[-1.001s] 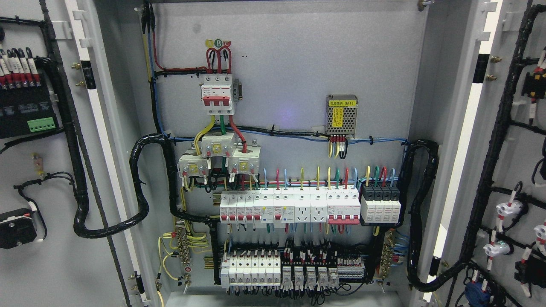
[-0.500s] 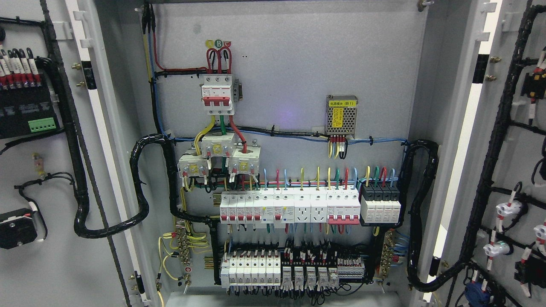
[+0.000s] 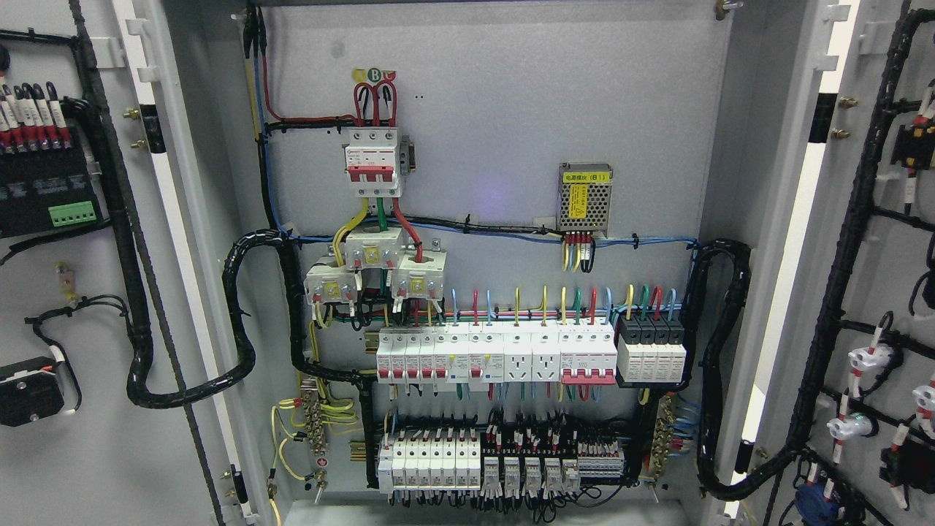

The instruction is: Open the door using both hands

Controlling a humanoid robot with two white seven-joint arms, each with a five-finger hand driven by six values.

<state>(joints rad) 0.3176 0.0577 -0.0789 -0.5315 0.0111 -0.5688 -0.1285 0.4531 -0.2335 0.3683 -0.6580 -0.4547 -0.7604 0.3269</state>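
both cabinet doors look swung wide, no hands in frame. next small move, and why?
Probably none on the doors: hold and call the opening done. The left door and right door both stand swung out, inner faces showing, and the breaker panel inside is fully exposed. Neither hand is in view, so nothing needs releasing.

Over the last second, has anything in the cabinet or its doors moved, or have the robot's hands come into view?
Nothing visibly changed. The left door and right door stay swung wide open, the breakers and black cables inside sit as before, and no hand shows.
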